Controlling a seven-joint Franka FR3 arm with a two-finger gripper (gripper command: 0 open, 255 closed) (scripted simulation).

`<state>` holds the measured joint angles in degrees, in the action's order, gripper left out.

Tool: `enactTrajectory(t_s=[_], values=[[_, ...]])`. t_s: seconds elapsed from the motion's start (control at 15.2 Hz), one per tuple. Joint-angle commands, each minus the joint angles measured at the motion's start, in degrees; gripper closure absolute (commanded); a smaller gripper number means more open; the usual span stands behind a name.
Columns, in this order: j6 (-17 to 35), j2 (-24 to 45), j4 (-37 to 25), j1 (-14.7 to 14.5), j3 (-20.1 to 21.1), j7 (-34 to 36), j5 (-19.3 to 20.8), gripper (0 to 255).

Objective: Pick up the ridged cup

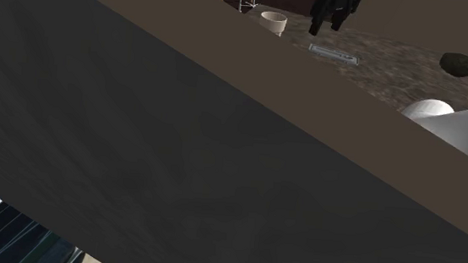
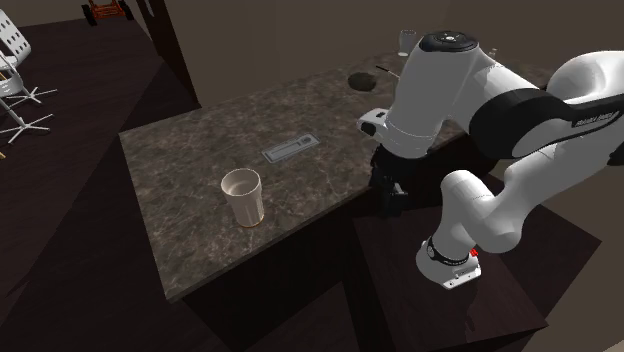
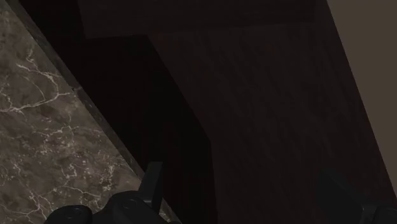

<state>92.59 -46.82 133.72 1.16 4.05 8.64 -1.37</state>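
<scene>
The ridged cup (image 2: 243, 196) is a cream, tapered tumbler standing upright on the dark marble table (image 2: 190, 240), near the table's front edge in the second exterior view. In the shoulder view the cup (image 1: 273, 21) stands at the top, left of my black gripper (image 1: 326, 26). My gripper (image 2: 389, 200) hangs off the table's edge, over the dark stand, well to the right of the cup in the second exterior view. In the wrist view the gripper (image 3: 245, 194) is open, its fingers (image 3: 153, 181) wide apart with nothing between them, beside the marble table (image 3: 38, 127).
A flat grey plate-like thing (image 2: 291, 149) lies mid-table beyond the cup. A dark round object (image 2: 362, 82) and a glass (image 2: 407, 40) stand at the far end. A broad dark slanted surface (image 1: 179, 165) blocks much of the shoulder view. A white chair (image 2: 15, 70) stands on the floor.
</scene>
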Motion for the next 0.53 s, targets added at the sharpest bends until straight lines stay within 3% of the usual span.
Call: enactTrajectory(t_s=[0.0,0.46], values=[[0.0,0.0,0.0,0.0,0.0,0.0,0.0,0],[5.9,15.5,-7.8,2.1,-2.1,-2.7,2.9,0]])
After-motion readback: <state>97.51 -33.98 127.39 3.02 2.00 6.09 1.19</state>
